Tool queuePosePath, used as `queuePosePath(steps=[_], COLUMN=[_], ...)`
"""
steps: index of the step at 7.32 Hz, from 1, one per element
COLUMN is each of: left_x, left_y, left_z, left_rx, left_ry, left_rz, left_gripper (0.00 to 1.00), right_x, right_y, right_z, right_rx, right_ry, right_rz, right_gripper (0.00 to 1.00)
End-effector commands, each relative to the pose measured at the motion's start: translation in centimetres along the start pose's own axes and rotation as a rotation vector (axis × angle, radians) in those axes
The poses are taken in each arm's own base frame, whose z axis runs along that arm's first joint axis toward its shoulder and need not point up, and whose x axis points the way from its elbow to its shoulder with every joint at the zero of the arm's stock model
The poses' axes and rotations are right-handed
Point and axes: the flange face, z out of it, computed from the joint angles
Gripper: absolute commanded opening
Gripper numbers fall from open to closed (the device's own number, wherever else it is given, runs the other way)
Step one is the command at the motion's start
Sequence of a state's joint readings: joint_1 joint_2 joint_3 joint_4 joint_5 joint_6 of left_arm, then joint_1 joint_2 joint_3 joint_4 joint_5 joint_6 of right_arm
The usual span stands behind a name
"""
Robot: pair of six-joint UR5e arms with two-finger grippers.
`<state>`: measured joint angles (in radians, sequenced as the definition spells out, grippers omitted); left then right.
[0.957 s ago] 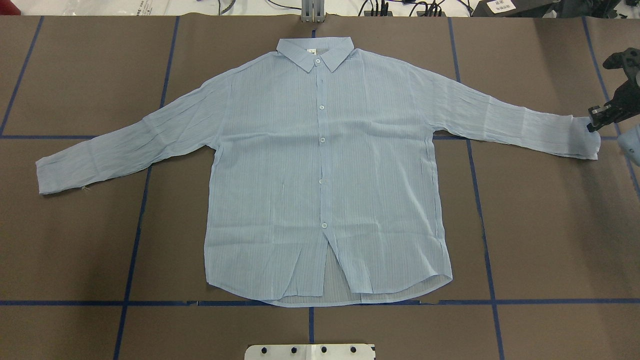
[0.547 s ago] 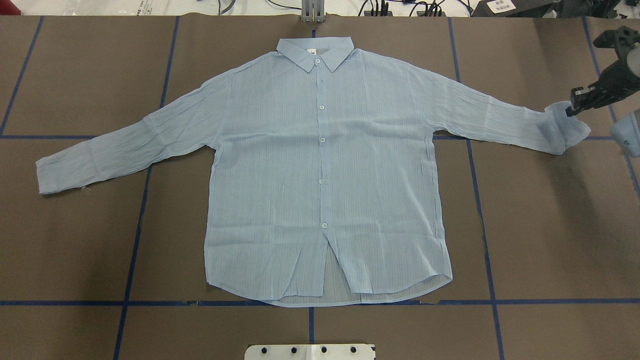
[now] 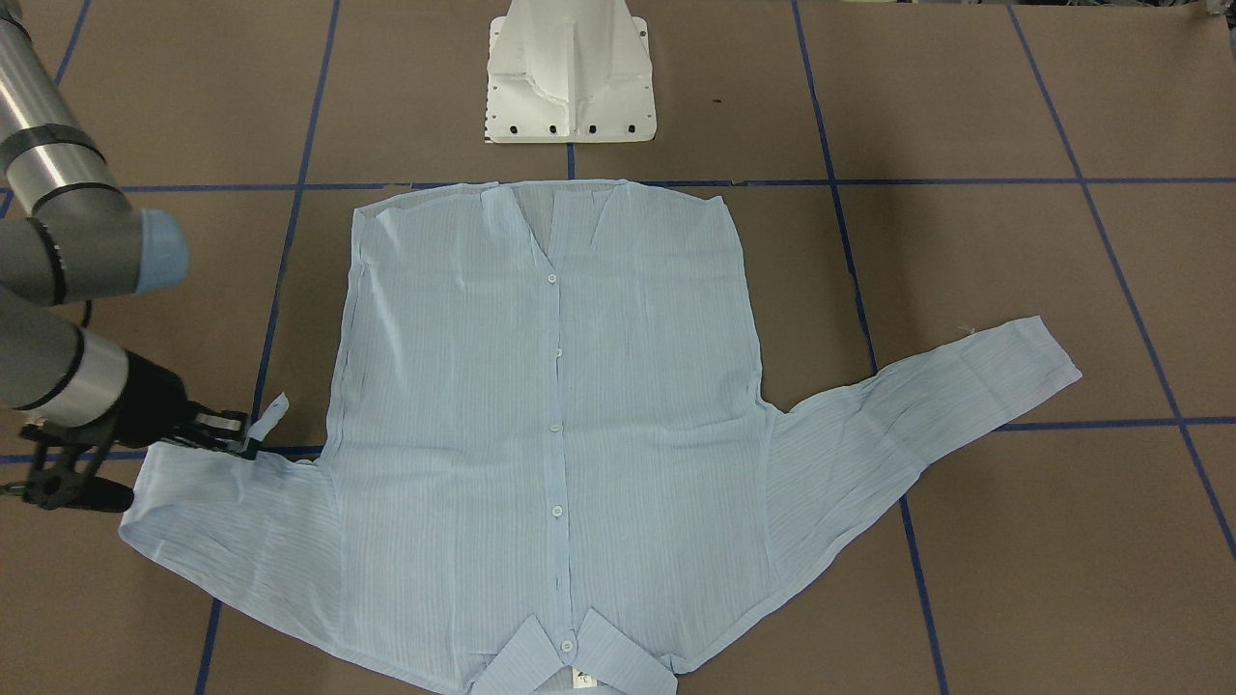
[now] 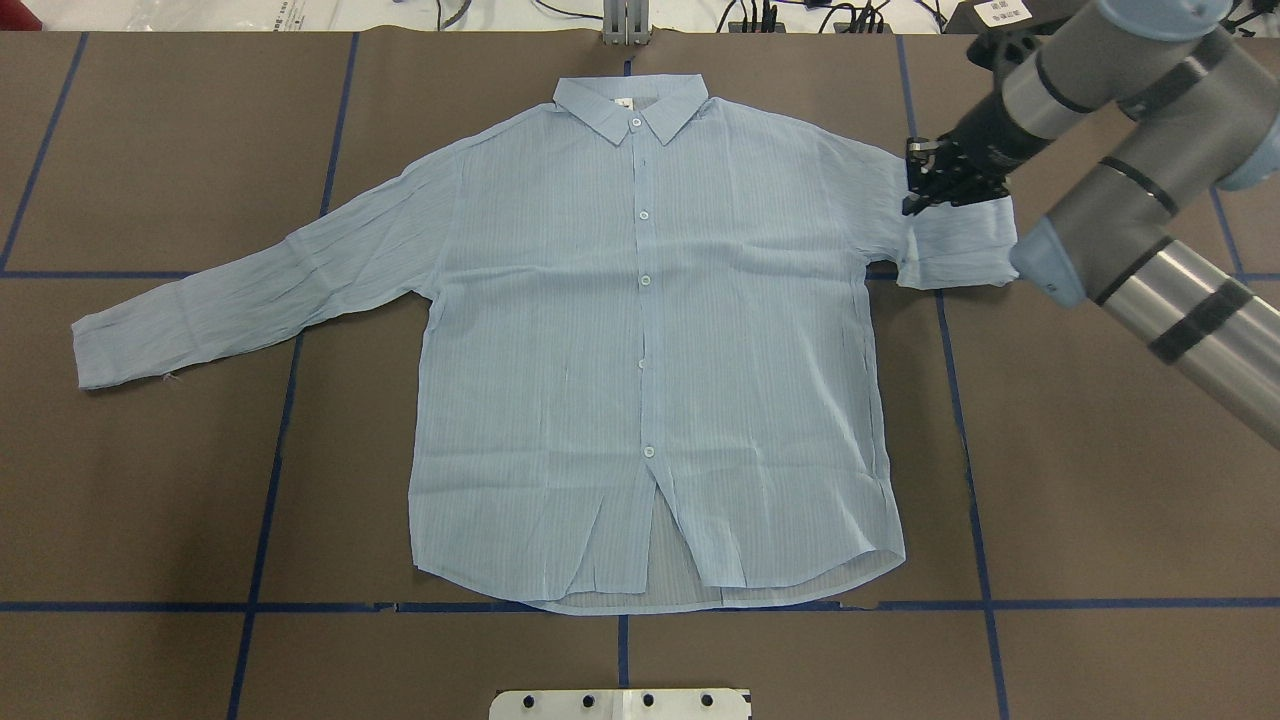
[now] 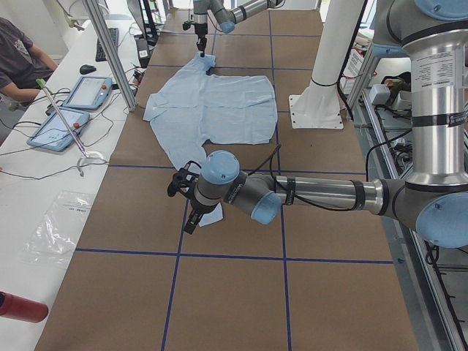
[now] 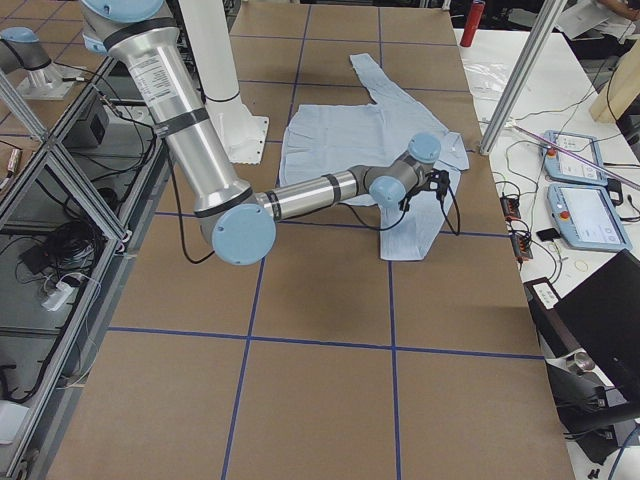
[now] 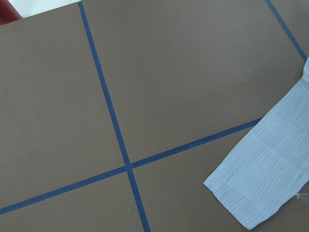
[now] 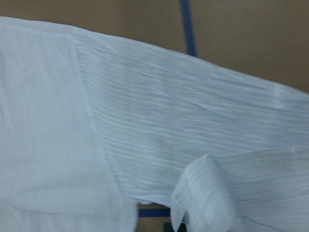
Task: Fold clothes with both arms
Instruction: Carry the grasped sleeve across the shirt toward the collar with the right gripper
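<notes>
The pale blue shirt (image 4: 640,350) lies flat and buttoned on the brown table, collar at the far edge. My right gripper (image 4: 918,192) is shut on the cuff of the sleeve on its side. That sleeve (image 4: 958,245) is doubled back on itself, and the cuff is held near the shoulder. In the front-facing view the right gripper (image 3: 235,434) holds the cuff (image 3: 270,413) raised above the sleeve. The other sleeve (image 4: 250,295) lies stretched out flat. My left gripper (image 5: 184,201) shows only in the exterior left view, near that sleeve's cuff (image 5: 212,216); I cannot tell if it is open or shut.
The white pedestal base (image 3: 570,77) stands at the robot's side of the table. Blue tape lines (image 4: 260,500) cross the brown surface. A side bench with tablets (image 5: 73,95), a seated person (image 5: 18,58) and a red bottle (image 5: 22,307) lies beyond the far edge.
The right gripper has carried the cuff inward from the outstretched sleeve's end toward the shoulder, folding the sleeve back on itself. The rest of the shirt has not moved.
</notes>
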<state>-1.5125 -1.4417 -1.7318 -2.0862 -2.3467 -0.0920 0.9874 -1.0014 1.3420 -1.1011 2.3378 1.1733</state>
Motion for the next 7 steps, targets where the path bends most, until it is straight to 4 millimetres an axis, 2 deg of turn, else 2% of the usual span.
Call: queuePosePath(steps=[1,2,3,4,5,7], left_x=[0.0,-0.1,0.0,-0.1,0.1,0.1], left_y=[0.2,0.2,0.3,0.3,0.2,0.2], left_z=[0.1,0.1,0.1,0.1,-0.1,0.0], left_rx=[-0.004,-0.003,-0.004,-0.003,-0.001,-0.002], left_ry=[0.001,0.000,0.001,0.000,0.002,0.001], left_rz=[-0.002,-0.003,-0.002,-0.003,-0.001,0.000], left_gripper=[1.00,1.00,1.00,1.00,1.00,1.00], right_x=[-19.6,-24.5,-27.3,-31.5,-34.0,-34.0], right_y=[1.4,2.7,4.2,5.4,7.2,7.3], right_z=[2.5,2.9,3.3,3.8,5.2,6.3], right_rx=[0.061,0.101,0.135,0.148,0.167,0.183], right_ry=[-0.050,-0.061,-0.071,-0.078,-0.092,-0.107], right_rz=[0.097,0.087,0.063,0.101,0.090,0.092], right_gripper=[0.00,0.00,0.00,0.00,0.00,0.00])
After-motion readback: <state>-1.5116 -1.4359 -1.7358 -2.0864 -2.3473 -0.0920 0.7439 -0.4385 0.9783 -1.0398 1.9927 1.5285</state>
